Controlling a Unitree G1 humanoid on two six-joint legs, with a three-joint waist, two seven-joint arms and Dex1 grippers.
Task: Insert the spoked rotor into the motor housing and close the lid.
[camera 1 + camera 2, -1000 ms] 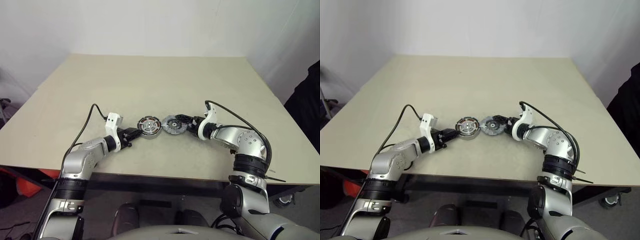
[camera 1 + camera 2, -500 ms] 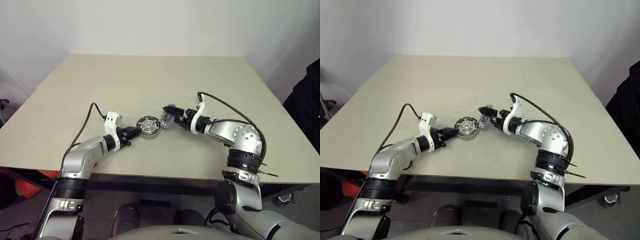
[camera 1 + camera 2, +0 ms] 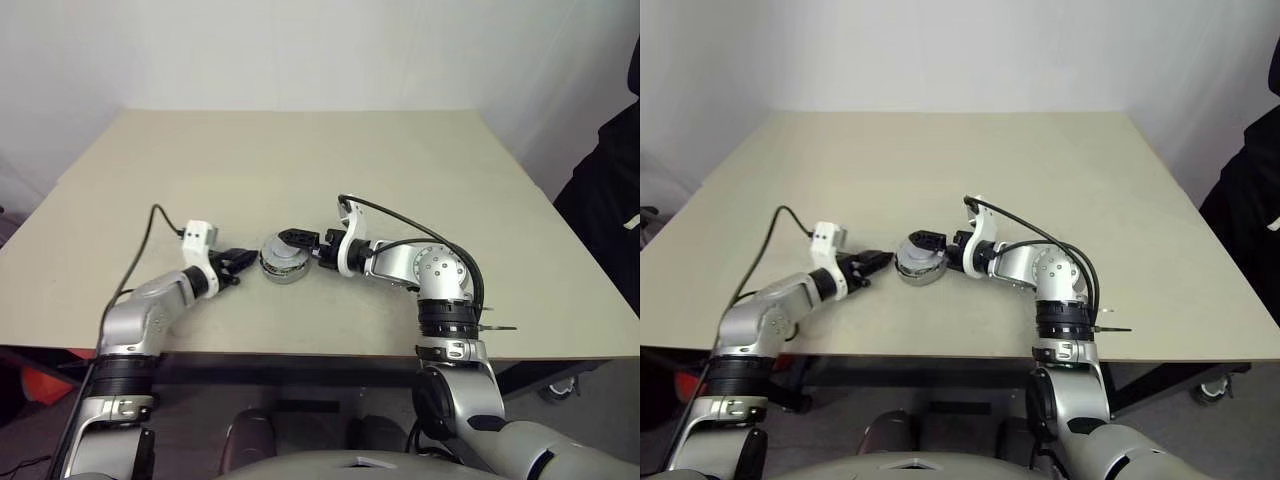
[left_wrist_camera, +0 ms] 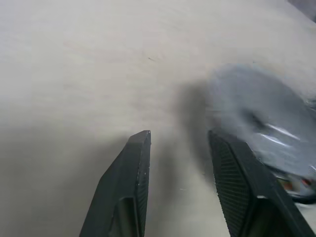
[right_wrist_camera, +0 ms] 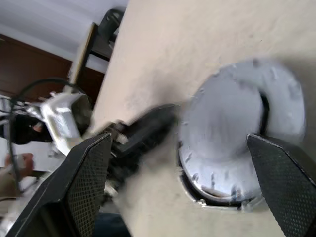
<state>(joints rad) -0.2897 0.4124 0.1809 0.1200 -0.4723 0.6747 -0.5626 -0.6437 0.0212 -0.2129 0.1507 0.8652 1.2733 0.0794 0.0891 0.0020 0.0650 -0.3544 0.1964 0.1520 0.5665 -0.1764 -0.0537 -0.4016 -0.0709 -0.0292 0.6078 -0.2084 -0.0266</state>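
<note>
Housing: the round shallow grey metal motor housing (image 3: 283, 258) sits on the beige desk (image 3: 300, 160), near its front edge.
Lid: the flat round grey metal lid (image 5: 232, 123) lies on top of the housing, covering it (whether fully seated I cannot tell).
Right hand: the right hand (image 3: 300, 243), on the housing's right, has its two black fingers spread wide on either side of the lid, gripping nothing.
Left hand: the left hand (image 3: 236, 263) is just left of the housing, its fingers (image 4: 126, 192) parted and empty, apart from the housing.
</note>
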